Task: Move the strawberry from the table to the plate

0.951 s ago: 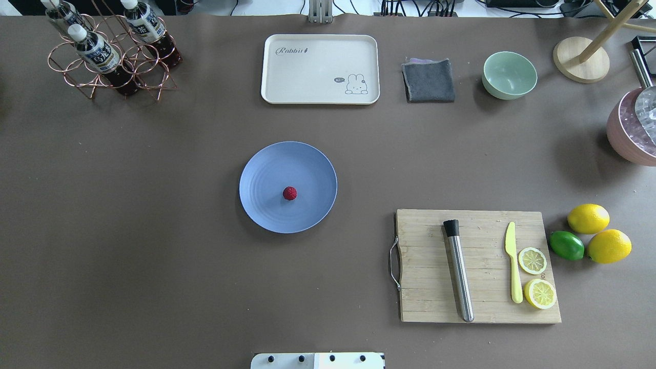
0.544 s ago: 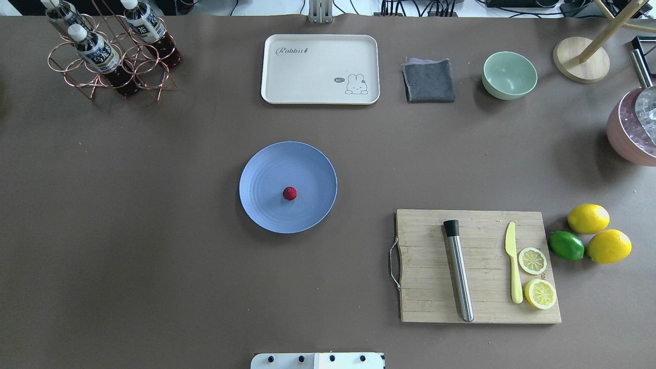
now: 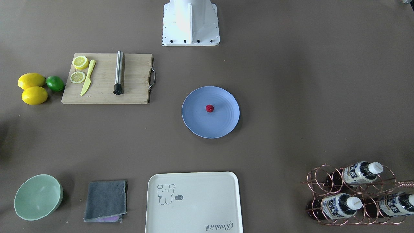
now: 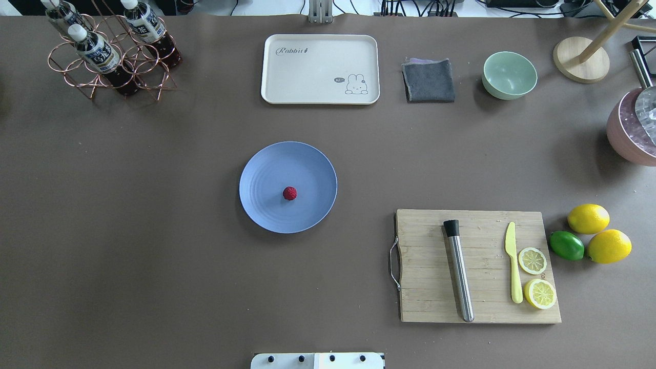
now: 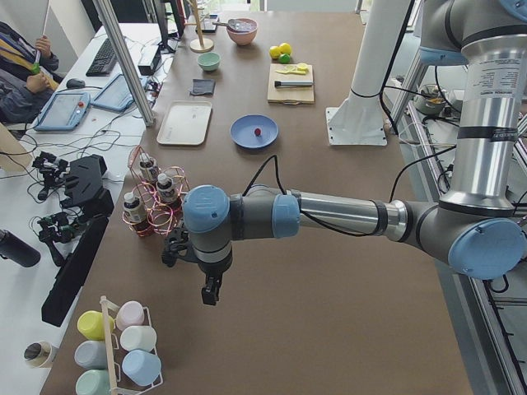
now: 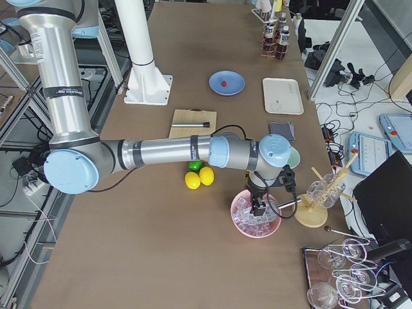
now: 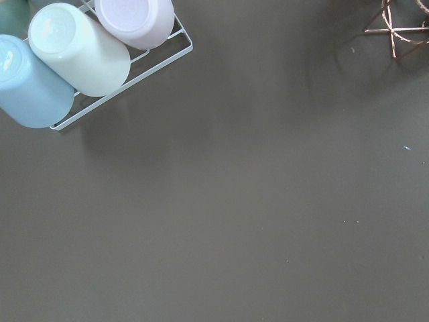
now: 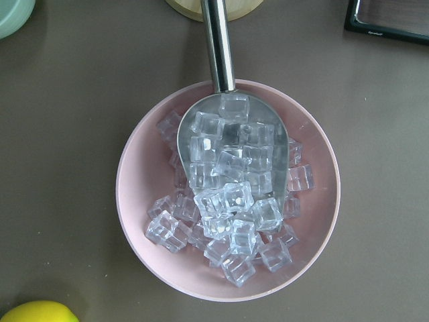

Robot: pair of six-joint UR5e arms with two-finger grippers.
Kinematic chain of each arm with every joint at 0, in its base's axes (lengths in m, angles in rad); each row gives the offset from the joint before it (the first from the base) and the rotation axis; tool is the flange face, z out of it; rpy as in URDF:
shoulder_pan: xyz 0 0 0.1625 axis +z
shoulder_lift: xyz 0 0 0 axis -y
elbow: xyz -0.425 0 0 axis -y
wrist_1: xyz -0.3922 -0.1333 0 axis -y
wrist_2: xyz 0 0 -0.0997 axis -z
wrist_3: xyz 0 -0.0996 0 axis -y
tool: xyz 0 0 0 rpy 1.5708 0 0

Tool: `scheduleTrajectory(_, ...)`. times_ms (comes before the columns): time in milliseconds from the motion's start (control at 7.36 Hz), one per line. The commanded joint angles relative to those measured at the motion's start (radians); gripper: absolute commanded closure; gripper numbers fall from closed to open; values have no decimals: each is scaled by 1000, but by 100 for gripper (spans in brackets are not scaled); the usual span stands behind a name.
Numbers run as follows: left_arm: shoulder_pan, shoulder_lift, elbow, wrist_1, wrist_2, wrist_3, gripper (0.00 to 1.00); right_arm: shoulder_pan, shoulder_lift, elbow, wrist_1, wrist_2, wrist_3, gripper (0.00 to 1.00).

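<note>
plate point(image 4: 266, 169) at the centre of the table point(image 4: 154, 256) holds the strawberry point(image 4: 289, 193), just 6 o'clock of its middle; pink bowl point(image 8: 134, 194), far toward 3 o'clock of the plate, holds ice cubes point(image 8: 228, 194) and a metal scoop point(image 8: 218, 40). left gripper point(image 5: 211, 294) hangs over bare table far toward 9 o'clock, right gripper point(image 6: 259, 208) above the pink bowl; both are well apart from the strawberry, and whether either is spread or pressed together cannot be told.

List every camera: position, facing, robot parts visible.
Front-facing: across table, down on plate; robot base atop.
Overhead: behind robot, same plate; base edge.
Exterior left: left end; left arm near.
Exterior right: right end; right arm above ice bowl.
Left wrist: down on table, cups; no fingers.
Right wrist: down into ice bowl; no fingers.
Shared: strawberry on plate, first two.
</note>
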Motion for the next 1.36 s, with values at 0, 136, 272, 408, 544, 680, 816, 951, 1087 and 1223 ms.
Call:
scheduleTrajectory(0, 3, 2, -12, 2, -11, -4, 3, 2, 0, -5, 1, -33, 13, 0)
scheduleTrajectory(136, 6, -2, -9, 4, -8, -6, 3, 2, 3, 3, 1, -32, 14, 0)
scheduleTrajectory(272, 32, -13, 29, -5, -11, -7, 3, -6, 8, 4, 1, -30, 37, 0)
scheduleTrajectory(408, 47, -24, 38, -7, -14, -9, 3, -7, 2, 4, 10, -25, 56, 0)
scheduleTrajectory(544, 53, -24, 41, -19, -28, -44, 3, -7, -4, 14, 64, -19, 60, 0)
scheduleTrajectory(680, 52, -16, 25, -22, -31, -44, 3, -7, -16, 24, 71, -13, 61, 0)
scheduleTrajectory(816, 53, -12, -10, -10, -28, -52, 3, -7, -15, 27, 73, -12, 54, 0)
scheduleTrajectory(951, 43, 25, -38, -22, -31, -41, 3, -24, -19, 23, 73, -19, 56, 0)
scheduleTrajectory(1087, 52, 25, -41, -12, -31, -50, 3, -24, -18, 32, 73, -12, 59, 0)
scheduleTrajectory(1223, 49, 40, -47, -21, -31, -50, 3, -26, -19, 30, 71, -9, 60, 0)
